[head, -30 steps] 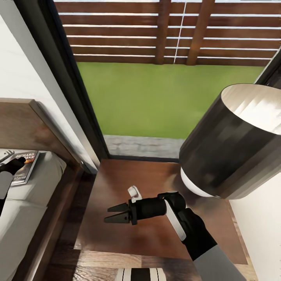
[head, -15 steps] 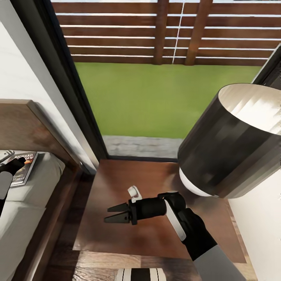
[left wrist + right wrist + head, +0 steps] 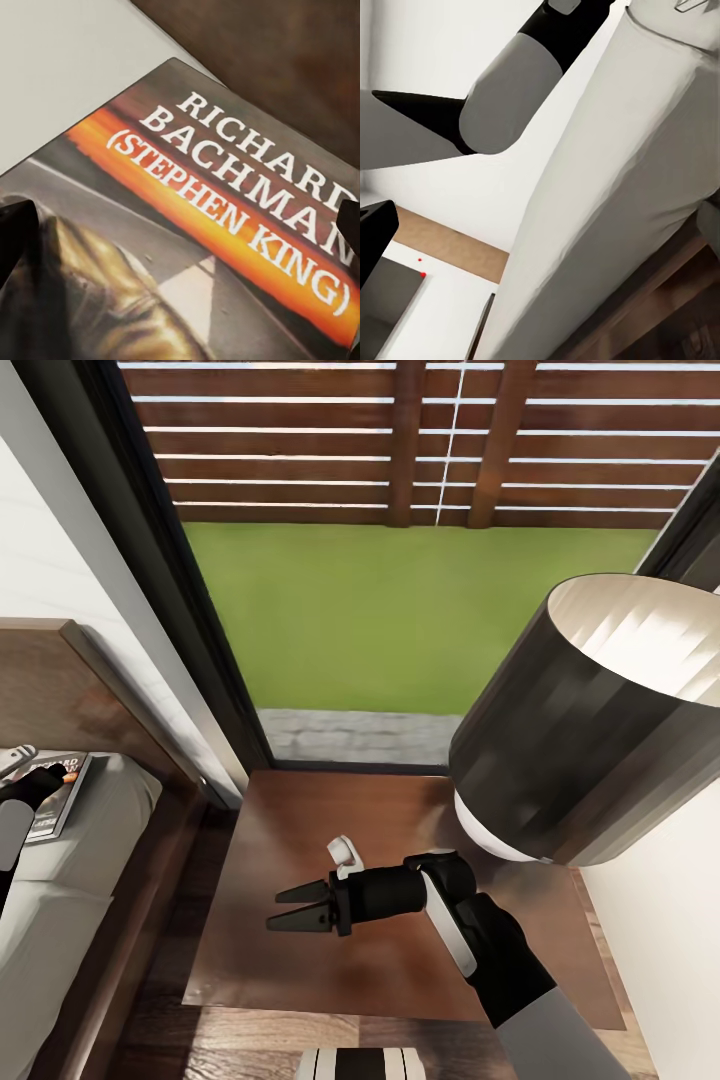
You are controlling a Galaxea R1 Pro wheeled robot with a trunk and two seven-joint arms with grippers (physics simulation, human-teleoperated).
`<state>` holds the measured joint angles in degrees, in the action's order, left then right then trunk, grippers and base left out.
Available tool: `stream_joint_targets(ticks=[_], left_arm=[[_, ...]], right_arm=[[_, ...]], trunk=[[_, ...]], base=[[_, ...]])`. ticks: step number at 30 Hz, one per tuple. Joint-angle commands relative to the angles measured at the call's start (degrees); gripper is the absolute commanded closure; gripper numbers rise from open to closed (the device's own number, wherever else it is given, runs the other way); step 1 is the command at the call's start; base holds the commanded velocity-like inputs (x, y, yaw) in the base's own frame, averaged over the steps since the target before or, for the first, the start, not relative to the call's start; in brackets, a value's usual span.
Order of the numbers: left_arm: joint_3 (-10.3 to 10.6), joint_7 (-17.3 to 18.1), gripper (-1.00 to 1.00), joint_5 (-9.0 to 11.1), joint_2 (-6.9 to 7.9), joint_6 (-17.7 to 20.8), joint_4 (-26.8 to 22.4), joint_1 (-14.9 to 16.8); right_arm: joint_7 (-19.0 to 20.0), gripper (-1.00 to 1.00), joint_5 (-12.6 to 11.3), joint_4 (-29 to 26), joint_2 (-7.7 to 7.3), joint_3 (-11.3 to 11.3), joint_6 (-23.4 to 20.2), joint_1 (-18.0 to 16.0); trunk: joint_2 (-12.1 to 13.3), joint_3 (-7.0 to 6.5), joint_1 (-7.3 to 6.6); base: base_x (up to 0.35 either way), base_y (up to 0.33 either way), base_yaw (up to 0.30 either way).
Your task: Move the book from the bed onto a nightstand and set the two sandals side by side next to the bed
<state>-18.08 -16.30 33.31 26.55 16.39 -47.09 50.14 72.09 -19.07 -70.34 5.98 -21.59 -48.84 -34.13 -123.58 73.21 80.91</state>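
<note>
Where the book (image 3: 225, 225) reads "RICHARD BACHMAN (STEPHEN KING)", the left gripper is spread.

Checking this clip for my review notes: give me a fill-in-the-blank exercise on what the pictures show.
1. The book lies on the ____.
2. The right gripper hangs over the ____, fingers apart.
3. The lamp stands on the nightstand's ____ side in the head view.
4. The name in white on the book's cover is RICHARD ____.

Missing words: bed; nightstand; right; BACHMAN

- Right black two-fingered gripper (image 3: 292, 908) pointed toward robot's left, forearm level, fingers slightly parted.
- Left grey-sleeved arm (image 3: 14, 830) reached forward; gripper was open.
</note>
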Motion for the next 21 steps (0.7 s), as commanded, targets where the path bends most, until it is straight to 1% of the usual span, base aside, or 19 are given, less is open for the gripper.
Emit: stream_joint_targets(ticks=[1,10,21], left_arm=[[0.06,-0.22,-1.00,1.39,-0.01,0.14,2.31,-0.04],[0.06,-0.22,-1.00,1.41,-0.01,0.14,2.32,-0.04],[0.06,-0.22,-1.00,1.34,-0.01,0.14,2.28,-0.04]], right_arm=[[-0.02,-1.00,-0.26,0.01,0.00,-0.04,-0.38,-0.04],[-0.02,-1.00,-0.26,0.02,0.00,-0.04,-0.38,-0.01],[-0.02,-1.00,-0.26,0.02,0.00,-0.04,-0.38,-0.03]], trunk=[[-0.01,0.04,0.00],[-0.01,-0.27,0.00],[-0.01,-0.30,0.00]], base=[[0.000,0.000,0.000],[0.000,0.000,-0.106],[0.000,0.000,-0.009]])
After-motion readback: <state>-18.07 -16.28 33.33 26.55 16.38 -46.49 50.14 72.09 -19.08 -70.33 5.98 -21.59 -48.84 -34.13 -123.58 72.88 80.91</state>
